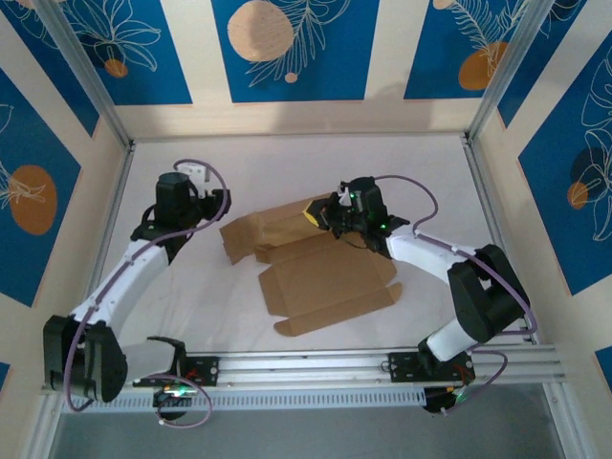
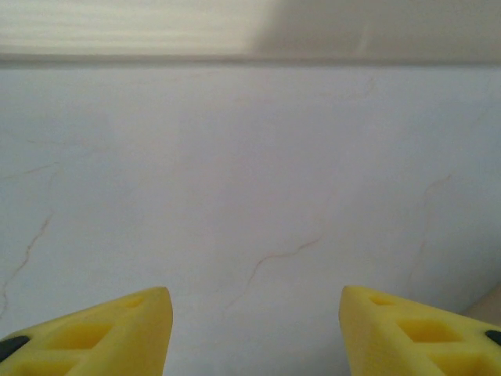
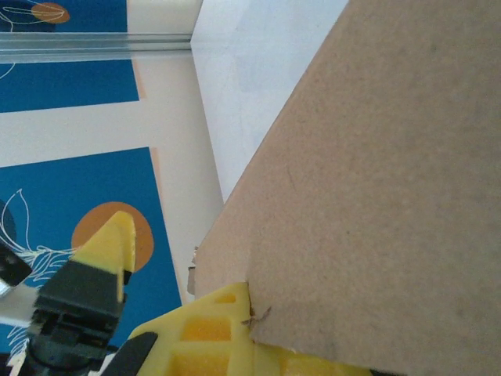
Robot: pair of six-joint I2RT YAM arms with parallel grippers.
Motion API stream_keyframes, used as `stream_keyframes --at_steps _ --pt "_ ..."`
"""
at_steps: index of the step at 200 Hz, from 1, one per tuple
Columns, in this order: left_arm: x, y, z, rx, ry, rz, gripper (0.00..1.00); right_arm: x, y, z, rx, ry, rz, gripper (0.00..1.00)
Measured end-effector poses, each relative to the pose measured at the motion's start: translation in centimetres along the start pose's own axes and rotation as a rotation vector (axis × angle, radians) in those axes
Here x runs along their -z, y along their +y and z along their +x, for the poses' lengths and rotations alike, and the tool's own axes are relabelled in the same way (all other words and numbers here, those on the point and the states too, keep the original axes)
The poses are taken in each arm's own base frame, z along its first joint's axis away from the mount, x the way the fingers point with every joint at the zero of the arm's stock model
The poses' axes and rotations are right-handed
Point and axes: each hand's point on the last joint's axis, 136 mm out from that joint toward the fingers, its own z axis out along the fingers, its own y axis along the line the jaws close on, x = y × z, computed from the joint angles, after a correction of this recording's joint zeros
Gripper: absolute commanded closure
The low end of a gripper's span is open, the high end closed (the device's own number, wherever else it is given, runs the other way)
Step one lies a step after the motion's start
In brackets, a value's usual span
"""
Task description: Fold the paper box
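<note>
Left gripper (image 2: 254,313): fingers apart, bare table (image 2: 250,157) between.
Right gripper (image 1: 317,212): fingers together, paper box (image 1: 325,273) flap pinched between them.

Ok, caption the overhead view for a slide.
Plain brown die-cut cardboard sheet on white table; right hand at its far edge, left hand open alongside.

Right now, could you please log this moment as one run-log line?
left tool: open, over table | right tool: shut on paper box flap | paper box: mostly flat on table
</note>
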Motion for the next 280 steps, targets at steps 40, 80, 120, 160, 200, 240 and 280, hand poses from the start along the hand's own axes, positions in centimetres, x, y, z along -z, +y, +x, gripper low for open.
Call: stream_keyframes --at_steps 40,80,120,160,200,240,280 --pt "-1.4 -1.7 4.9 -0.039 0.160 0.133 0.38 0.7 0.0 -1.3 -0.021 0.005 -0.006 0.96" --pt "0.0 -3.8 6.0 -0.014 0.163 0.248 0.33 1.1 0.1 -1.7 -0.033 0.023 -0.021 0.96" --pt "1.1 -5.6 7.4 0.043 0.160 0.307 0.31 0.9 0.3 -1.6 -0.030 0.046 -0.037 0.96" --pt "2.1 -7.7 8.4 0.062 0.099 0.358 0.26 0.5 0.7 -2.1 -0.040 0.044 -0.055 0.96" --pt "2.2 -8.2 8.9 0.065 0.031 0.389 0.27 0.4 1.2 -3.2 -0.051 0.028 -0.077 0.96" --pt "4.6 -7.8 4.5 -0.050 -0.161 0.346 0.27 0.9 2.1 -4.4 -0.053 0.037 -0.080 0.96" --pt "6.0 -5.4 0.2 -0.157 -0.298 0.197 0.37 0.7 2.3 -4.4 -0.035 0.081 -0.073 0.96"
